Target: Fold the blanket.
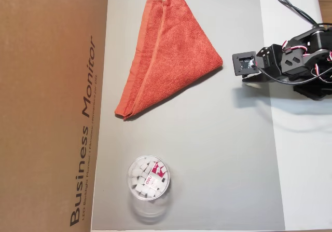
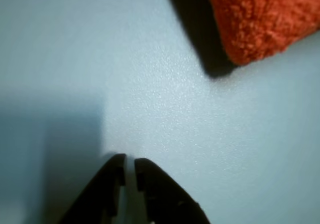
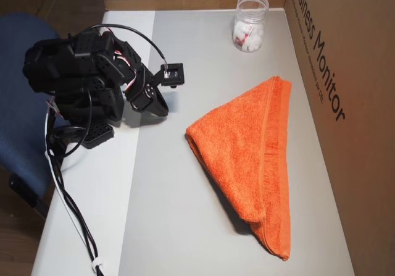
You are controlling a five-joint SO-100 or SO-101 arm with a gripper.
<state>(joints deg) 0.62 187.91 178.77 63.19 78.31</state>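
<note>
In an overhead view, the orange-red terry-cloth blanket (image 1: 168,53), folded to a triangle, lies at the desk's (image 1: 223,154) far edge; its long hemmed side runs along the cardboard box (image 1: 46,107), and its blunt corner points at the black tool (image 1: 248,76) just beside it.

In the wrist view, the tool (image 2: 129,166) has its jaws nearly pressed together and empty, over bare desk, with the blanket corner ahead.

In the other overhead view, the arm (image 3: 86,84) sits crouched, low.

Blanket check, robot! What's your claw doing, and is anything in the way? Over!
Gripper nearly shut, empty, over bare mat. Blanket folded into a triangle, corner near the gripper. Jar far off, nothing blocking.
</note>
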